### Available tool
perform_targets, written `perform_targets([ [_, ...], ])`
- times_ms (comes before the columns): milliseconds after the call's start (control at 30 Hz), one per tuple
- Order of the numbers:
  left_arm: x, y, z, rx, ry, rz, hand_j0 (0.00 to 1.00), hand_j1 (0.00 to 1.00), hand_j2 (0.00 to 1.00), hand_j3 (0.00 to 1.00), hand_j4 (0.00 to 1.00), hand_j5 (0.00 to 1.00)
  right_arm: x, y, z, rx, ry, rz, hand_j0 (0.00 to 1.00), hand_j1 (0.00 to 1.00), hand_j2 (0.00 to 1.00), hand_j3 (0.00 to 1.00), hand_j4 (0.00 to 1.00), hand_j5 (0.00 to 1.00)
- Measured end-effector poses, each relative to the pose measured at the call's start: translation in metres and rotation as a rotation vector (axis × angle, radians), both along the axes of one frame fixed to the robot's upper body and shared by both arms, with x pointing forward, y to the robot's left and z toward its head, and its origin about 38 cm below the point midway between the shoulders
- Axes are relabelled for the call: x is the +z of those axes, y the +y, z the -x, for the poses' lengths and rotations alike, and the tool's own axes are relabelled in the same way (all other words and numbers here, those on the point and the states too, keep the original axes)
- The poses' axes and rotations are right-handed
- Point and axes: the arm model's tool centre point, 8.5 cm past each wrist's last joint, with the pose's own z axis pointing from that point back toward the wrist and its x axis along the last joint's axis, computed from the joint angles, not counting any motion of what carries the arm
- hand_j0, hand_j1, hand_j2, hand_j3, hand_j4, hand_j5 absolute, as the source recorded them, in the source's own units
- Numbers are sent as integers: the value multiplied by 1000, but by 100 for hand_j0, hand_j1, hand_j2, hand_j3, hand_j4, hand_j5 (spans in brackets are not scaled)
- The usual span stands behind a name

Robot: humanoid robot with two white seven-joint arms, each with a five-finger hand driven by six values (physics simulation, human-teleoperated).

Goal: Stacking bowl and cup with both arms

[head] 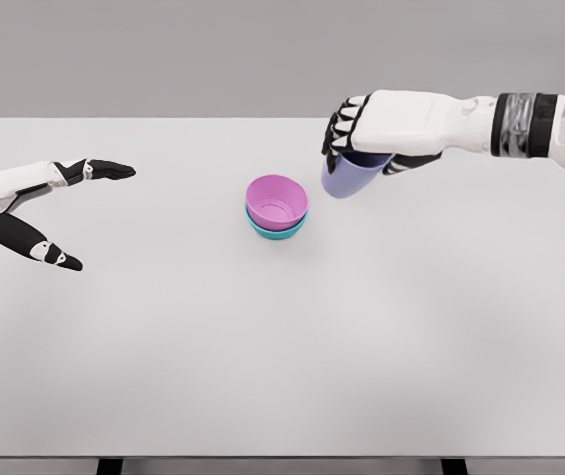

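Your right hand [366, 134] has its fingers wrapped around the lavender cup [346, 176], tilted just right of the pink bowl [276, 201] nested in the teal bowl [278, 230] mid-surface [282, 356]. Your left hand [35, 203] is spread wide, holding nothing.

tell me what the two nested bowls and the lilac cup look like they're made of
Pink bowl and teal bowl beneath it: likely smooth matte plastic, with flat uniform colour and only soft shading. Lilac cup, held by the right hand: the same plain, unglossy look. It is a simulator render, so the material is only a guess.
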Motion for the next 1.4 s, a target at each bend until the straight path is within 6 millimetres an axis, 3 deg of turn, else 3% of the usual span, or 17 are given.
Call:
perform_targets([
  [333, 0, 0, 0, 0, 0, 0, 100, 100, 100, 100, 100, 100, 3, 35, -14, 35, 5, -43, 60, 60, 60, 60, 60, 60],
  [633, 0, 0, 0, 0, 0, 0, 100, 100, 100, 100, 100, 100, -15, 60, -17, 70, 54, -38, 60, 60, 60, 60, 60, 60],
  [1400, -1, 0, 0, 0, 1, 0, 100, 100, 100, 100, 100, 100, -45, 85, -25, 81, 115, 14, 61, 61, 61, 61, 61, 61],
])
